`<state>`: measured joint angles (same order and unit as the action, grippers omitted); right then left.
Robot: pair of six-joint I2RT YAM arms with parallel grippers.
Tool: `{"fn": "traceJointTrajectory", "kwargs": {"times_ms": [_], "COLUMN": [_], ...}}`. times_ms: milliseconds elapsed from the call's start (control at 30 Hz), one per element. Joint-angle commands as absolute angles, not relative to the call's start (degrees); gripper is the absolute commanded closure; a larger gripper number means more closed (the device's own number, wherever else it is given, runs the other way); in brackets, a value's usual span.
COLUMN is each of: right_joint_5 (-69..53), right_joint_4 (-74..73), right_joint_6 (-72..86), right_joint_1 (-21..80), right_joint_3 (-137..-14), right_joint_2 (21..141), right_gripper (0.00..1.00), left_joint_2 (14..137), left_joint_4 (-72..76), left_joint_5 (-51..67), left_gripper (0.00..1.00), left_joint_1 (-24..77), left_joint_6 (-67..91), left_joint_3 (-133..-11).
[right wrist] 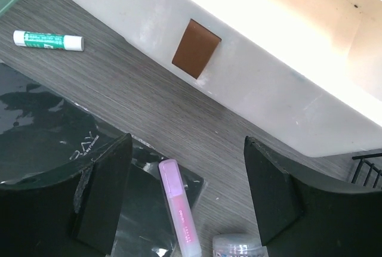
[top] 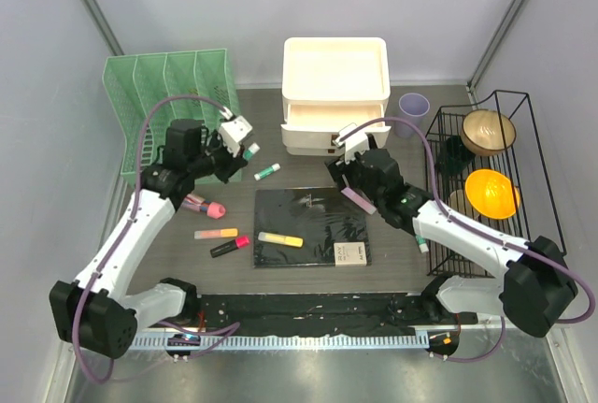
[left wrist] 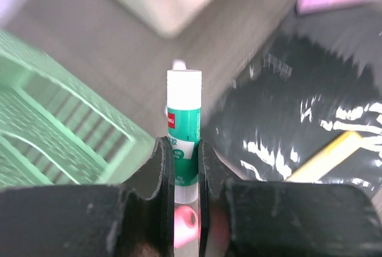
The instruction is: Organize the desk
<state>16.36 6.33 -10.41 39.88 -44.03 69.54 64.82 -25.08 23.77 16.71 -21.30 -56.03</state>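
- Nearest the lens in the left wrist view, the left pincer (left wrist: pixel 186 149) is clamped narrow on the green lower half of a glue stick (left wrist: pixel 184 99). The stick's white cap points away from the fingers. It shows sharp against a smeared background, so I judge it lifted off the surface.
- The desk (top: pixel 224 272) spreads beneath both arms, from the rail (top: pixel 308 314) at its near edge to the back wall. It is stiff, heavy and fixed, so it is nothing to take hold of. Organising it means handling what lies on it.
- The held stick is likely light, rigid and smooth. The grip sits low on its body, so it could pivot between the jaws.
- A second glue stick (right wrist: pixel 48 40) lies flat on bare desk, between the green file rack (top: pixel 177 85) and the white drawer unit (top: pixel 334 94).
- The right pincer (right wrist: pixel 188 149) stands wide with nothing in it. It hovers over a purple highlighter (right wrist: pixel 178 209) at the corner of the black notebook (top: pixel 313 225), near the drawer front.
- A yellow highlighter (top: pixel 280 239) rests on the notebook. Two more markers (top: pixel 217 233) lie on the desk to its left.
- These barrels look slick and apt to roll, so each is best pinched across its middle. The notebook is thin and flat, so it would need taking by an edge.
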Motion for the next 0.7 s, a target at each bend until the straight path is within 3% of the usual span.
{"fn": "traceJointTrajectory", "kwargs": {"times_ms": [0, 400, 667], "right_joint_5": [16.35, 16.35, 15.47], "right_joint_4": [6.42, 6.06, 5.1], "right_joint_6": [-11.25, -12.22, -12.39], "right_joint_1": [39.11, 37.27, 36.12], "right_joint_3": [-45.88, -45.97, -46.32], "right_joint_2": [68.12, 67.15, 66.89], "right_gripper": [0.21, 0.2, 0.2], "left_joint_2": [64.24, 77.07, 92.89], "left_joint_4": [-27.77, -26.81, -33.04], "left_joint_5": [28.38, 34.19, 34.11], "left_gripper": [1.0, 1.0, 1.0], "left_joint_1": [17.31, 23.72, 28.65], "left_joint_6": [-20.39, -21.44, -23.64], "left_joint_3": [-65.2, -85.33, -102.2]}}
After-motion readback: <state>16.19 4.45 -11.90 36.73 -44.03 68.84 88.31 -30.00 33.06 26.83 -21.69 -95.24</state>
